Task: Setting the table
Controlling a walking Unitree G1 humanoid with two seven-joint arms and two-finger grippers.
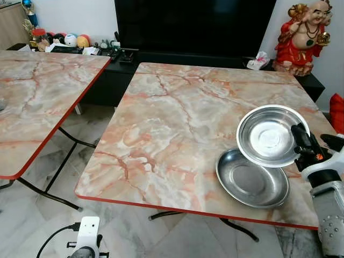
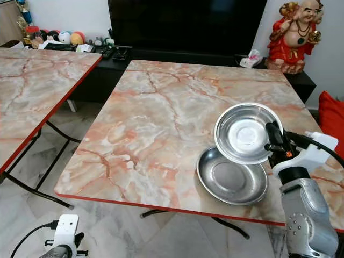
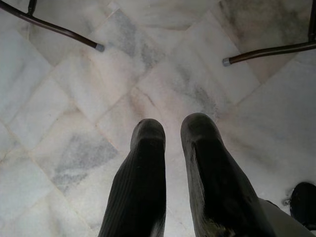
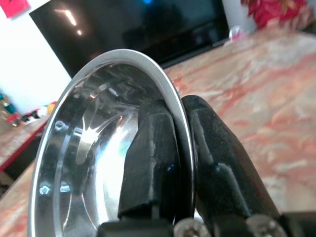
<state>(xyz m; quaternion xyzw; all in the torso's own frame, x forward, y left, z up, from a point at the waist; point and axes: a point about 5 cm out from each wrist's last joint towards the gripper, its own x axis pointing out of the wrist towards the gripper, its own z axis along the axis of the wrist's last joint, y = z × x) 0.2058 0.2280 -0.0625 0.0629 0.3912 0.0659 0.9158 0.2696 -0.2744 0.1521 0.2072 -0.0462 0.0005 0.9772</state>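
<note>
Tilted shiny steel plate [image 1: 267, 135] raised above a second steel plate [image 1: 251, 179] flat on the marble table [image 1: 172, 123].

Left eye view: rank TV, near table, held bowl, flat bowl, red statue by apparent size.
1. Near table
2. TV
3. Held bowl, gripped by the right end effector, and flat bowl: alike; the held one is raised nearer the camera, so no ranking.
4. Red statue
</note>
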